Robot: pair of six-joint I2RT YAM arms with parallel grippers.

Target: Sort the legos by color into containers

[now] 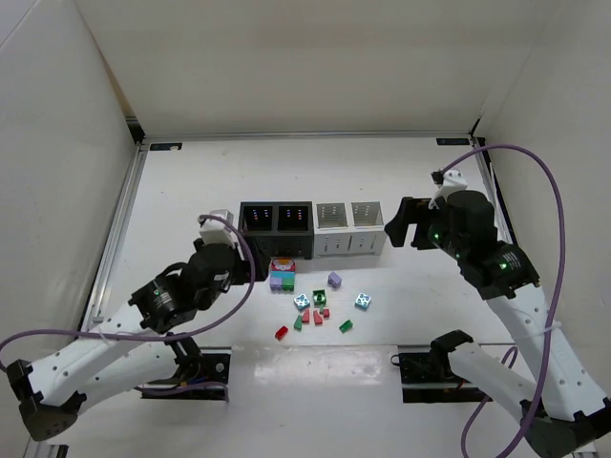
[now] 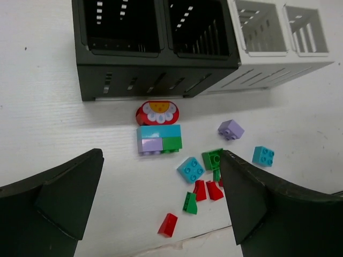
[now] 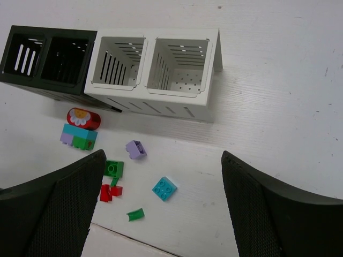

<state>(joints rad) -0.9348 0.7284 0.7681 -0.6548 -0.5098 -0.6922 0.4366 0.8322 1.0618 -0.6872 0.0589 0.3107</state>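
While both pairs of jaws stand spread wide above the table [image 1: 181, 181] with nothing gripped, the legos [image 1: 320, 298] lie loose on the surface ahead of them.

Under the left gripper [image 2: 161, 179], a red wedge [image 2: 168, 225] lies nearest, between the jaws. A green wedge [image 2: 189, 203] and two small red pieces [image 2: 206, 190] come next, close by the right jaw. Just beyond sit a light blue brick [image 2: 191, 169] and a green brick [image 2: 213, 159], with a second light blue brick [image 2: 263, 156] out past the right jaw's tip. Farther ahead stands a stacked block [image 2: 158, 138] of light blue, lilac and green, with a lone lilac brick [image 2: 231, 129] to its right. A red flower-printed piece [image 2: 157, 113] is just behind the stack. Farthest are the black containers [image 2: 134, 80], straight ahead, with the white containers [image 2: 268, 75] joining the row to the right.

Under the right gripper [image 3: 162, 166], a green curved piece [image 3: 135, 214] lies nearest. The second light blue brick sits midway between the jaws and the lilac brick just past it. The white containers stand straight ahead and the black ones off to the left.
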